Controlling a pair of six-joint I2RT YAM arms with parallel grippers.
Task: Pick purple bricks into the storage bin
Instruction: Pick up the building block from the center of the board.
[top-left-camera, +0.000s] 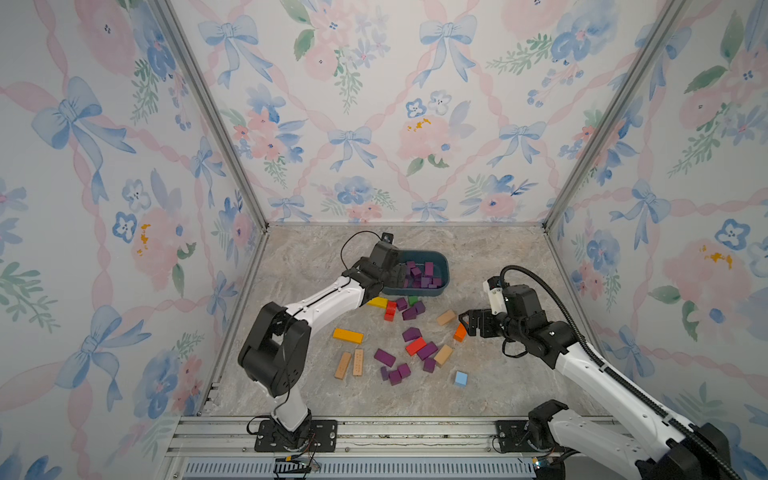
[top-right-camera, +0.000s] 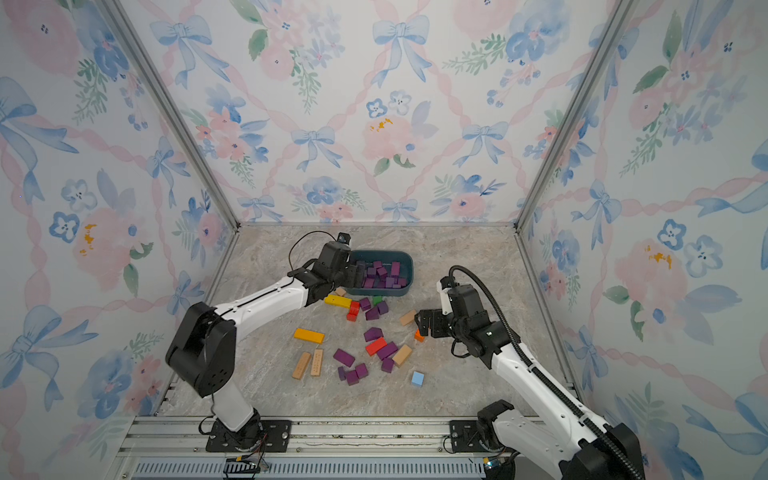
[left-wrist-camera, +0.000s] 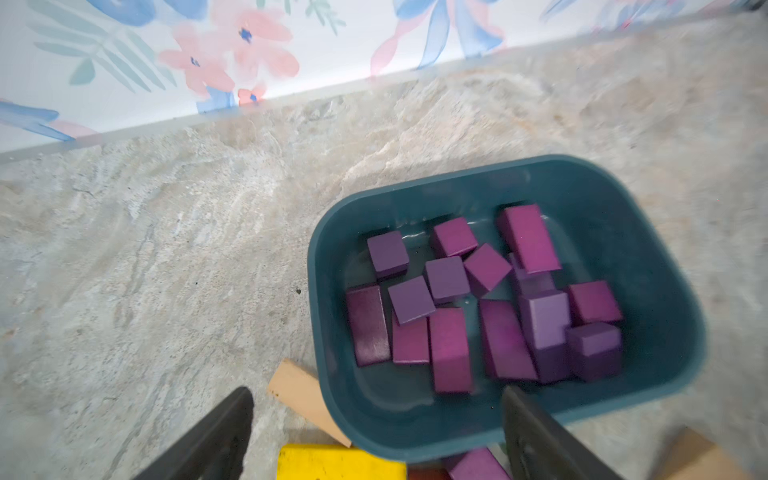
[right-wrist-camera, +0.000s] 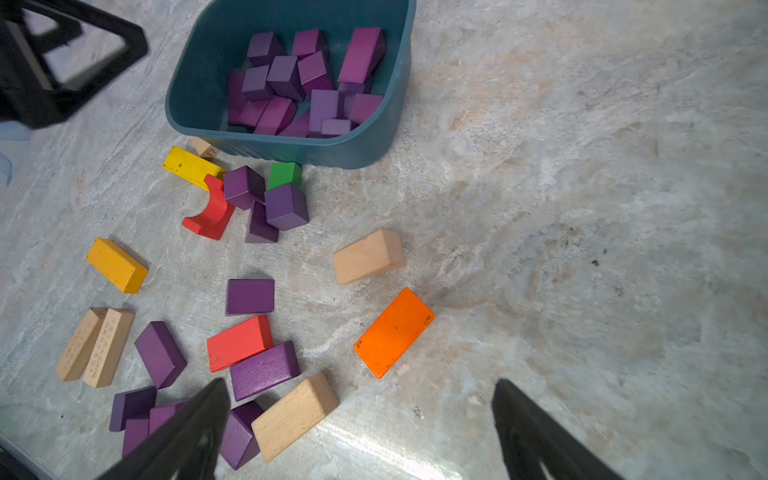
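Purple bricks (left-wrist-camera: 451, 349) mostly sit in the bin (left-wrist-camera: 602, 195) at far centre, with about ten loose on the table (right-wrist-camera: 582, 208) nearer. Left gripper (left-wrist-camera: 374, 436) hangs over the bin's left rim, jaws wide and empty, which looks like a drop spot. Right gripper (right-wrist-camera: 361, 428) is spread wide, empty too, by the orange block (right-wrist-camera: 395, 332). Heads up, a red block (right-wrist-camera: 239, 343) and tan block (right-wrist-camera: 293, 415) crowd the loose purples.

Left arm (top-left-camera: 324, 299) outstretched, right arm (top-left-camera: 615, 390) bent inward, both jaws wide apart.
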